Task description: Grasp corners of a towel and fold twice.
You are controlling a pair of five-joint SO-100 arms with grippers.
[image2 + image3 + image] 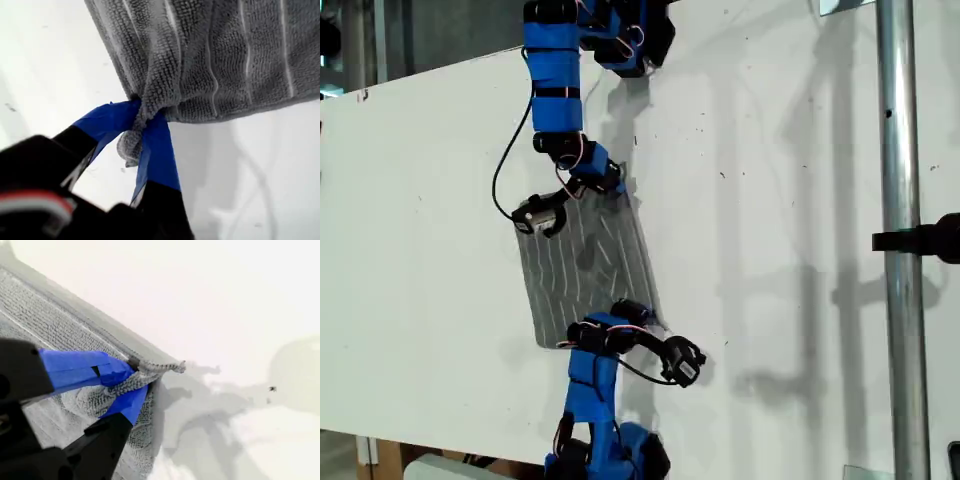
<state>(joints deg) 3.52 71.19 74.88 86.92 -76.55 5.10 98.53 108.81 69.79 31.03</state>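
Observation:
The grey striped towel [585, 270] lies on the white table [420, 250], between two blue arms. My first gripper [142, 127] is shut on one bunched corner [131, 145], and the towel [225, 60] spreads away beyond it. My second gripper [132, 382] is shut on another corner [165, 367] at the towel's [40, 325] edge. In the exterior view one arm's gripper [610, 185] pinches the upper right corner and the other arm's gripper [645, 318] pinches the lower right corner. The wrist views do not show which arm is which.
A vertical metal pole [900, 240] with a black clamp [920, 240] stands at the exterior view's right. Bare white tabletop stretches on both sides of the towel. The arm bases sit at the exterior view's top and bottom edges.

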